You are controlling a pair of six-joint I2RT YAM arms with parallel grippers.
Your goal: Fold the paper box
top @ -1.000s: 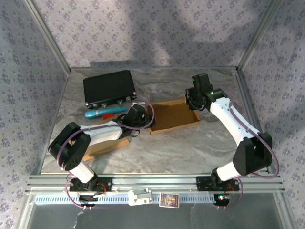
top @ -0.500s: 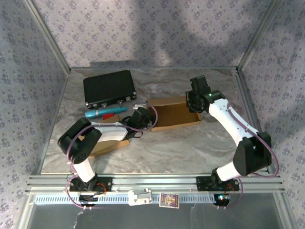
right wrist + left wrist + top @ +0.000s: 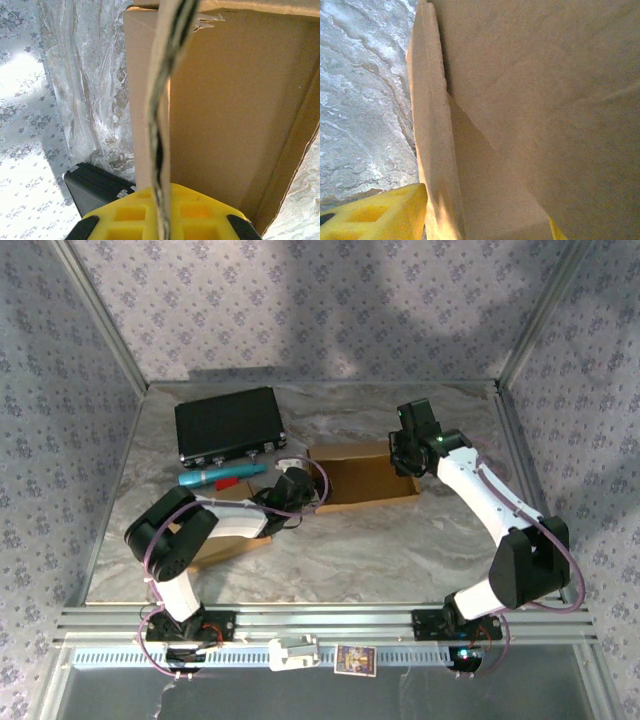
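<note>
The paper box point(image 3: 362, 480) sits open-topped near the middle of the marble bench point(image 3: 400, 550), a little toward the far side, with an arm at each end of it. At the right end, the right fingers point(image 3: 125, 202) are closed on the box's upright wall. From the wrist view the cardboard's edge runs straight down between the two yellow pads, and the brown inside of the box opens out beyond.

At the left end the left fingers point(image 3: 375, 217) stand apart, not pinching anything. One yellow pad lies just beside a narrow cardboard flap, and a sliver of the other peeks out past a broad panel, so they straddle the flap loosely. From above, that arm reaches low across the bench to the box's left end.

Behind it, at the far left, lies a closed black case point(image 3: 228, 425), and just in front of the case a teal pen point(image 3: 212, 478). A second flat piece of cardboard point(image 3: 225, 543) lies on the bench under the left arm — partly hidden by it.
</note>
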